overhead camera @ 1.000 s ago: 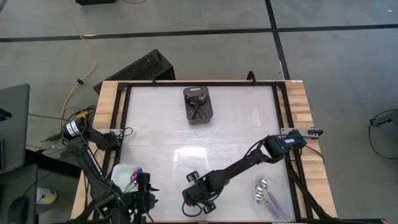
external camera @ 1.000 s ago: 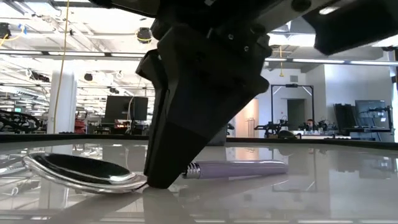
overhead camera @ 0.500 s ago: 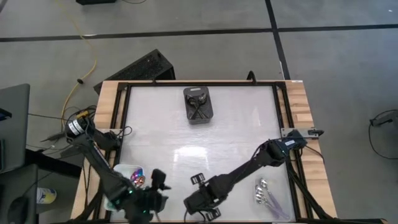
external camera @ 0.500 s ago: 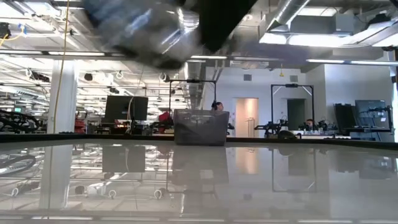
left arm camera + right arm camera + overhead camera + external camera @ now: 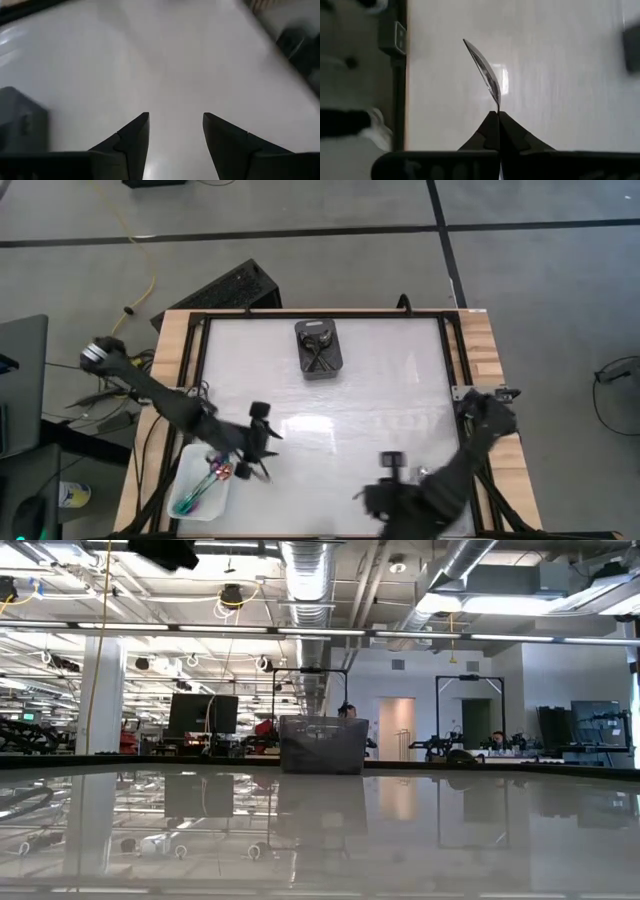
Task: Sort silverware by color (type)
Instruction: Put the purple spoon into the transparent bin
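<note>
The silver spoon's handle is hidden between the right gripper's pinched fingers; its finish elsewhere is blurred.

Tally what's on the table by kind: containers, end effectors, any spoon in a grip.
White tray: 1
Black bin: 1
End effectors: 2 (left end effector open and empty, right end effector shut)
Spoon held by the right end effector: 1
Total: 5
Spoons inside the tray and bin are too small to count.

the table lies bare across its middle; only the black bin at the far edge, the white tray at the near left corner and the spoons at the near right stand in the way.
</note>
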`<state>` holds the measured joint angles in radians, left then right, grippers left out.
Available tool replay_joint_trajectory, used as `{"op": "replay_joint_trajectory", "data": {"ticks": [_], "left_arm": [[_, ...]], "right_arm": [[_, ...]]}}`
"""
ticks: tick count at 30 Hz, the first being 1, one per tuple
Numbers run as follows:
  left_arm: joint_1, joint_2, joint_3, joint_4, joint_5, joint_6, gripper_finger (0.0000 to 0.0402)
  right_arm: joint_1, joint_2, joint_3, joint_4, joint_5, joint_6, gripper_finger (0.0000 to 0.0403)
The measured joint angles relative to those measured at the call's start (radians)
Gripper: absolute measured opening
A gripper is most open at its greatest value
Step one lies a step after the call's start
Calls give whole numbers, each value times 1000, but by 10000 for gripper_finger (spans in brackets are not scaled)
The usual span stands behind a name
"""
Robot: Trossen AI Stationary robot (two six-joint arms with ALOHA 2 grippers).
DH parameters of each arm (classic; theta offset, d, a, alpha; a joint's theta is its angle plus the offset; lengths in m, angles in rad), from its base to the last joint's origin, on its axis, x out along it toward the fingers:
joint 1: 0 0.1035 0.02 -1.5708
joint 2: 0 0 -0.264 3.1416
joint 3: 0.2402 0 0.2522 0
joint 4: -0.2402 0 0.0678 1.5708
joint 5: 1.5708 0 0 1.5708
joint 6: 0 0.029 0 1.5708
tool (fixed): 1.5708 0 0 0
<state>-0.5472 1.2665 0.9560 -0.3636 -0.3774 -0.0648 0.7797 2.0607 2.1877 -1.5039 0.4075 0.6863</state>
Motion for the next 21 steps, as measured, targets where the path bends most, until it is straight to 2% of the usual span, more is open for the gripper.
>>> {"op": "replay_joint_trajectory", "data": {"ticks": [4,7,11,14,18,21], "left_arm": [[42,-221,-278,358,97,-53,170],[43,-350,-413,596,153,-60,170],[35,-472,-501,682,179,-71,170],[25,-522,-515,683,180,-91,170],[0,-541,-516,665,189,-120,170],[-24,-540,-516,658,189,-137,170]], "right_arm": [[106,-108,-136,-60,64,362,14],[176,-181,-268,-62,86,686,14],[250,-235,-468,-62,105,1135,14],[290,-252,-595,-60,11,1385,14],[302,-257,-695,-1,-145,1464,14],[284,-256,-726,75,-171,1458,14]]}}
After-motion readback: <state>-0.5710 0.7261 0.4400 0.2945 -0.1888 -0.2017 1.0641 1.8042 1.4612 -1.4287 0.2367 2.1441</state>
